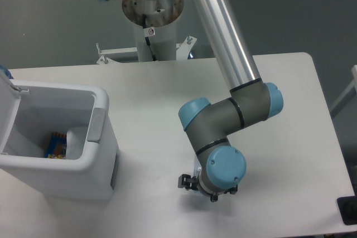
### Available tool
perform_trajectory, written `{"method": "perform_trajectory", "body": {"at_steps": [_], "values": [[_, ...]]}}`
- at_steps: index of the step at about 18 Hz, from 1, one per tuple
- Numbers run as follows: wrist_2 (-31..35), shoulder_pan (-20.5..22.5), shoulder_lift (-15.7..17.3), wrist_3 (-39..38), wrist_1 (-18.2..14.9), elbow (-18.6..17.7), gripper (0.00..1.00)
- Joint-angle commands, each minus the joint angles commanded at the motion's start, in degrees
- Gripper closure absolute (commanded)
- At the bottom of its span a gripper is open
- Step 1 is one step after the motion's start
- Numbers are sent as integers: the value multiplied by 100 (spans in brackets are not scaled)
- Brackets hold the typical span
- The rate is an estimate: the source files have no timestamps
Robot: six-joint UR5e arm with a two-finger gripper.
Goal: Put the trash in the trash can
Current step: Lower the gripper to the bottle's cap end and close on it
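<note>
The arm [223, 48] reaches down from its pedestal and folds at the elbow so that the wrist [223, 168] points straight down at the tabletop [279, 82], right of the trash can [83, 160]. That posture suits a top-down pick, but it also puts the wrist housing directly between the camera and the gripper [207, 189]. Only small dark parts show under the blue cap, so I cannot tell how far the gripper is open or whether it has hold of anything.

Neither the bottle nor the paper packet is visible on the bare tabletop; if either lies under the wrist, it is hidden there. A small whitish edge just left of the wrist may belong to something beneath it, but it is too small to name.

The trash can stands at the left of the tabletop with its lid [8, 90] swung up and back, leaving the mouth open for a drop from above. Inside, on the bottom, lies a colourful item [56, 146] in blue, yellow and red.

Judging from the low wrist well apart from the can, the step in hand looks like a pick rather than a drop
</note>
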Motion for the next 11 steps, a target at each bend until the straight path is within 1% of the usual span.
{"method": "perform_trajectory", "body": {"at_steps": [6,11], "values": [[0,0,35,-9,-9,-9,39],[-17,-9,105,-9,-9,-26,62]]}}
